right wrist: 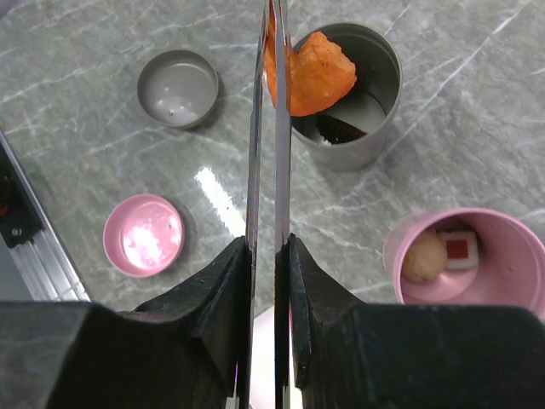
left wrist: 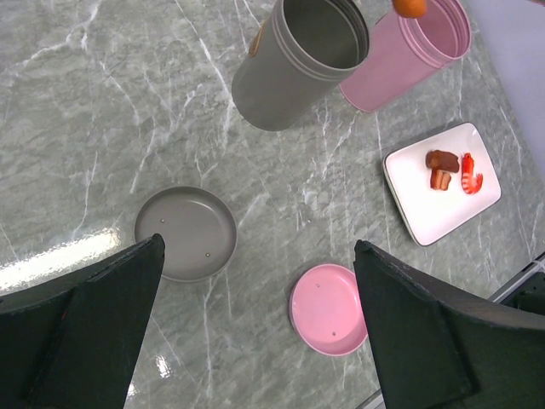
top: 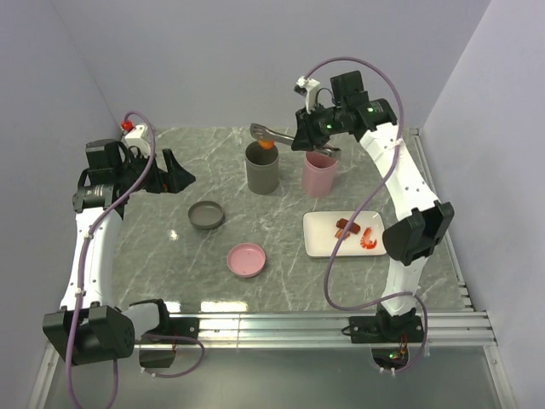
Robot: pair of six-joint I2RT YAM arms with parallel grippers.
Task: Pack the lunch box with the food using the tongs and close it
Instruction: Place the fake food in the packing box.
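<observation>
My right gripper point(top: 312, 136) point(right wrist: 268, 243) is shut on the grey metal tongs point(top: 272, 133) point(right wrist: 252, 170). Their tips pinch an orange fried piece point(right wrist: 313, 75) point(top: 267, 144) just above the mouth of the lunch box's grey cylinder point(top: 262, 170) point(right wrist: 379, 128). A dark piece point(right wrist: 341, 128) lies inside that cylinder. The pink cylinder point(top: 319, 175) point(right wrist: 398, 251) beside it holds a pale ball point(right wrist: 422, 257) and a red-centred sushi roll point(right wrist: 460, 250). A brown sausage point(top: 346, 227) and a shrimp point(top: 368, 239) lie on the white plate point(top: 319, 240). My left gripper point(top: 174, 175) point(left wrist: 257, 245) hangs open and empty over the table's left.
A grey lid point(top: 206, 215) point(left wrist: 186, 233) and a pink lid point(top: 247, 259) point(left wrist: 328, 308) lie upside down on the marble table in front of the cylinders. A metal rail point(top: 341, 322) runs along the near edge. Grey walls close in the sides.
</observation>
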